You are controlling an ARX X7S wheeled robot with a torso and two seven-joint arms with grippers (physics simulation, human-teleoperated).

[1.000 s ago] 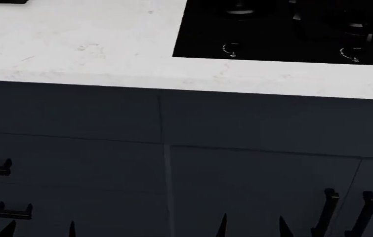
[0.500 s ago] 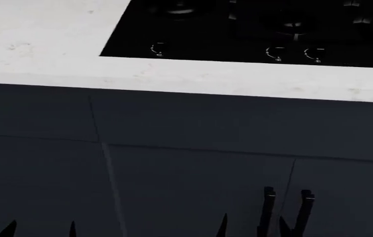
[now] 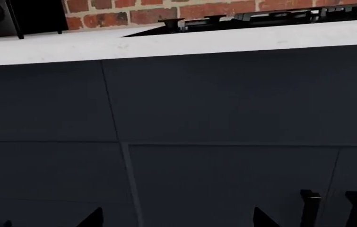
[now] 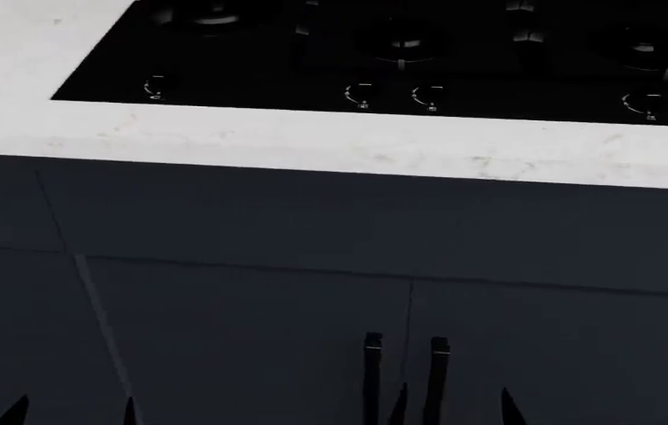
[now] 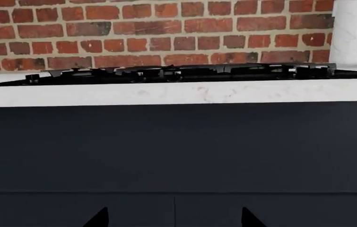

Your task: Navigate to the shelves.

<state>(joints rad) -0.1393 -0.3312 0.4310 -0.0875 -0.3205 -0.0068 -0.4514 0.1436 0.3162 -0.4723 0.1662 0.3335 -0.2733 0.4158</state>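
Facing the worktop (image 4: 310,142) and hob (image 4: 404,53) at 12 o'clock, both claws spread, empty; shelves unseen, so driving must go on.

One black cooktop (image 4: 404,53) at top of head view, five knob marks along its front edge. One white counter (image 4: 310,142). Two door handles (image 4: 372,372) at bottom centre. One brick wall (image 5: 165,33). One white pillar (image 5: 355,30).
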